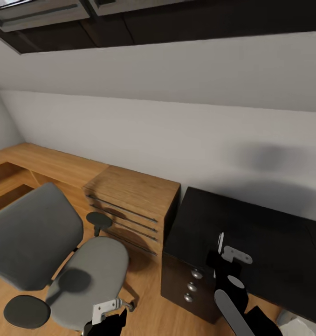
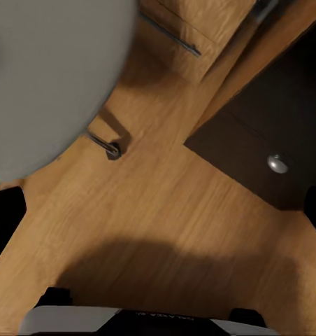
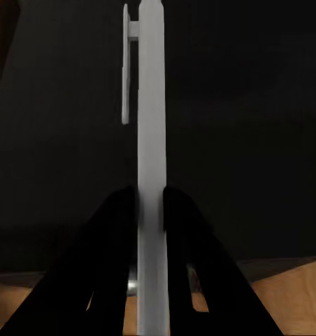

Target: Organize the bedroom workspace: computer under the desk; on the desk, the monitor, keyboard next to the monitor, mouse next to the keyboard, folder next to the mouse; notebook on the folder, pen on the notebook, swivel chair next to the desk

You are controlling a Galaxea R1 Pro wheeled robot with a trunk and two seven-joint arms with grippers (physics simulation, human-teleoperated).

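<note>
Right wrist view: our right gripper (image 3: pixel 150 203) is clamped on the pen (image 3: pixel 150 140), upright above the desk (image 3: pixel 256 105). We see our left gripper (image 2: pixel 158 217) with fingers spread over wood floor (image 2: pixel 165 210). Farther off, the swivel chair (image 1: pixel 60 252) stands beside a wooden drawer cabinet (image 1: pixel 134 205) — near the desk.

The swivel chair (image 1: pixel 60 252) wears matt grey cloth padding with dull black armrest pads, beside a warm, grained wooden drawer chest (image 1: pixel 130 205) and smooth wooden floor (image 2: pixel 172 210). The desk (image 1: pixel 270 242) has a dark, faintly glossy surface, its drawers carrying shiny metal knobs (image 1: pixel 191 285). The pen (image 3: pixel 151 140) looks like smooth white plastic between matt black fingers (image 3: pixel 109 238).
</note>
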